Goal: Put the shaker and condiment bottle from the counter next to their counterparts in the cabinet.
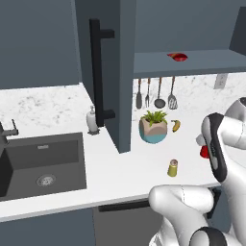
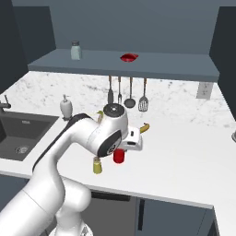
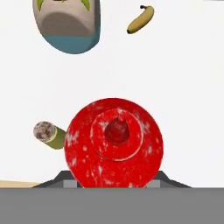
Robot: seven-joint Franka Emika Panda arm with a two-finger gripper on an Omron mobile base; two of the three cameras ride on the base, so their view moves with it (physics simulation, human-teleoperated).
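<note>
The red condiment bottle (image 3: pixel 114 140) is seen from straight above, nozzle pointing at the camera. My gripper (image 3: pixel 114 180) is shut on it, with a dark finger on each side of its body. From the right base, the bottle (image 2: pixel 119 156) hangs under the hand, over the white counter (image 2: pixel 184 161). From the left base, only a red sliver of the bottle (image 1: pixel 204 152) peeks out behind my arm. The yellow-olive shaker (image 1: pixel 173 168) (image 2: pixel 97 165) (image 3: pixel 49 134) stands on the counter just left of the bottle. The cabinet door (image 1: pixel 122 72) stands open, showing its shelf (image 2: pixel 175 67).
On the shelf are a pale shaker (image 2: pixel 75 50) and a low red object (image 2: pixel 129 57) (image 1: pixel 178 56). Behind the bottle are a potted plant (image 1: pixel 153 127) (image 3: pixel 68 24), a banana (image 1: pixel 176 126) (image 3: pixel 141 19) and hanging utensils (image 1: pixel 156 93). A soap dispenser (image 1: pixel 92 120) and a dark sink (image 1: pixel 43 163) lie to the left.
</note>
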